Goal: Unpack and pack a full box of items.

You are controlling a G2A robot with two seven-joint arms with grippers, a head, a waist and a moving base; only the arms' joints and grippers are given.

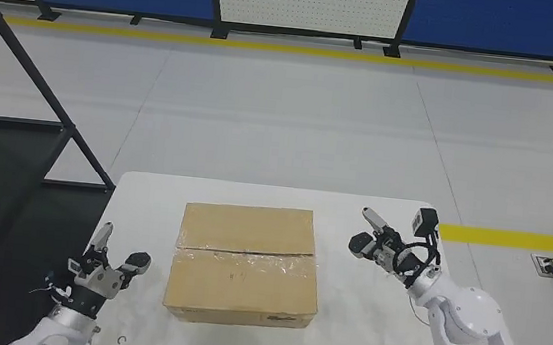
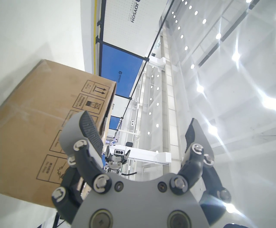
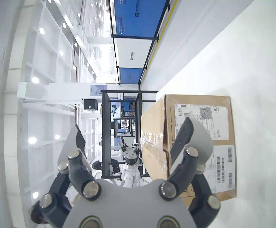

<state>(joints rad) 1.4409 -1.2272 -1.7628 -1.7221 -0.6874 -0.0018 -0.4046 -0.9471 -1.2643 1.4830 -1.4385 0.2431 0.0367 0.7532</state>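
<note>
Taped box (image 1: 245, 265) blocks the bench (image 1: 367, 326) centre; bare bench strips on both sides and behind it allow passage.

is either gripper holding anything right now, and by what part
Nothing is held. The left gripper and the right gripper are both open, each off to one side of the taped box, not touching it.

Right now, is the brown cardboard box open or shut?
Shut: the brown cardboard box has both top flaps down, with clear tape across their seam.

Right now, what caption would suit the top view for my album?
Taped cardboard box on a white table, left pincer and right pincer open at either side.
</note>
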